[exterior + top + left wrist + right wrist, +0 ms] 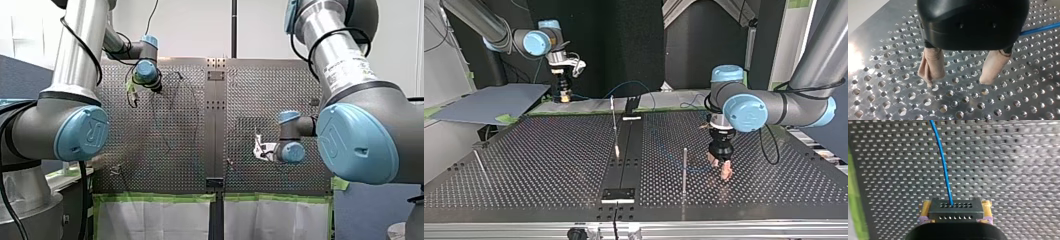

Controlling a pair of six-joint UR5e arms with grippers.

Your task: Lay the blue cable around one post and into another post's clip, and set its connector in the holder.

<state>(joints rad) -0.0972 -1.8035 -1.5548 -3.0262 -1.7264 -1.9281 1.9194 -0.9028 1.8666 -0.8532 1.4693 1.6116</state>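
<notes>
One tug by my right gripper (955, 216), holding the black plastic connector block (955, 208), could snag the thin blue cable (943, 162); my left gripper (958, 81) hangs open.

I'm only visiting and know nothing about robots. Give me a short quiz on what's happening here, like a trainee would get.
1. True or false: the left gripper is holding the blue cable.
2. What does the right gripper hold? A) nothing B) the black connector C) a screwdriver
3. Fill in: the left gripper is ___ (open or shut).
Key: 1 false; 2 B; 3 open.
</notes>
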